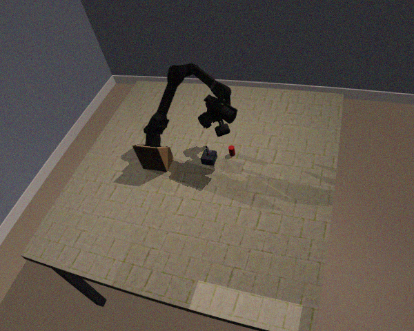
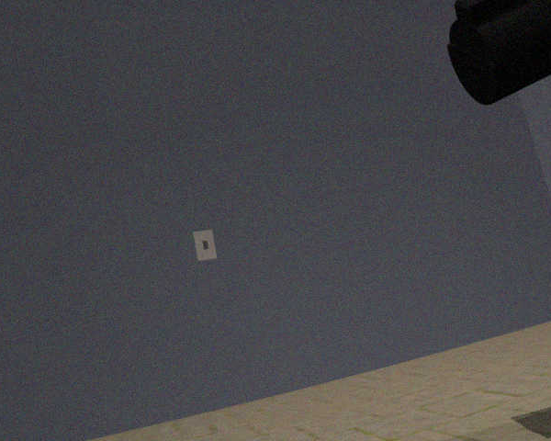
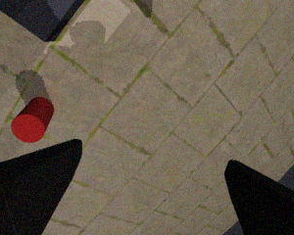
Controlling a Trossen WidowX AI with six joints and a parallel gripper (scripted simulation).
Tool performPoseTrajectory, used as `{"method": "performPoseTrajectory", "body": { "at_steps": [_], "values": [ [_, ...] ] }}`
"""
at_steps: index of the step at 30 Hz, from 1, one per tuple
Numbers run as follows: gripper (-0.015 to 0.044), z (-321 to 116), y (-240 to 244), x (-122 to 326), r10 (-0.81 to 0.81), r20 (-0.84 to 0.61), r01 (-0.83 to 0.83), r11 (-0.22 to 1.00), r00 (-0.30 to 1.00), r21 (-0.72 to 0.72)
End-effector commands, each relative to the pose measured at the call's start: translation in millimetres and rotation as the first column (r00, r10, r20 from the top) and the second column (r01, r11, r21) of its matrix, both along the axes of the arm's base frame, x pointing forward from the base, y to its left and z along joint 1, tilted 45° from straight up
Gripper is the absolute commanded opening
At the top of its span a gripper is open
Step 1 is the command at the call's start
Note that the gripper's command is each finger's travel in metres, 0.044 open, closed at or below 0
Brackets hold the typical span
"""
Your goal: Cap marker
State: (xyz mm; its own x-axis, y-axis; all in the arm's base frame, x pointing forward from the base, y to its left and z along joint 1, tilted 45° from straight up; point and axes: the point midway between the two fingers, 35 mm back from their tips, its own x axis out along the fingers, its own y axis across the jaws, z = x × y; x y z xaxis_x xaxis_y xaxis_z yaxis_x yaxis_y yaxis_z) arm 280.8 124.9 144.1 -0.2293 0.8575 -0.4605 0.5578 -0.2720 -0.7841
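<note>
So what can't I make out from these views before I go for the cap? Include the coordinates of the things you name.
- Marker (image 1: 208, 152): tiny and dark in the top view; its tip can't be read.
- Holder block (image 1: 208, 157) (image 3: 44, 15): cut off by the wrist view's upper edge, marker out of frame.
- Gripper (image 1: 214, 124) (image 3: 155, 159): mostly outside the exterior view's right edge.
- Red cap (image 1: 232, 150) (image 3: 32, 121): underside hidden by its own body.

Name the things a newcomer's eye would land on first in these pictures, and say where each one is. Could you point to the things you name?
Probably the red cap (image 1: 232, 151) (image 3: 31, 125), the one vivid spot, standing on the pale tiled tabletop (image 1: 214, 242) (image 2: 409, 389) (image 3: 137, 117) beside the dark holder block (image 1: 208, 157) (image 3: 44, 17). Next, the black arm (image 1: 168, 94) arching over the table, its open gripper (image 1: 214, 129) (image 3: 155, 159) above the tabletop.
</note>
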Motion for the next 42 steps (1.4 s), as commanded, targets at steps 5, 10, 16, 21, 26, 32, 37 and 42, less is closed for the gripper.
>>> {"method": "performPoseTrajectory", "body": {
  "at_steps": [5,10,16,21,26,32,37,42],
  "values": [
    [0.0269,-12,-4,13,0.18,0.349,-0.186,0.982,0.919,-0.019],
    [0.0244,-28,-12,35,0.408,0.731,-0.429,0.886,0.547,-0.174],
    [0.0244,-41,-18,67,0.526,0.85,-0.558,0.697,-0.031,-0.451],
    [0.0244,-42,-19,66,0.526,0.849,-0.559,0.69,-0.049,-0.46],
    [0.0244,-44,-17,65,0.526,0.849,-0.559,0.69,-0.049,-0.46],
    [0.0244,-67,5,62,0.525,0.85,-0.559,0.691,-0.049,-0.459],
    [0.0244,-77,16,61,0.525,0.85,-0.559,0.691,-0.049,-0.459],
    [0.0244,-81,20,61,0.525,0.85,-0.559,0.691,-0.049,-0.459]
  ]
}}
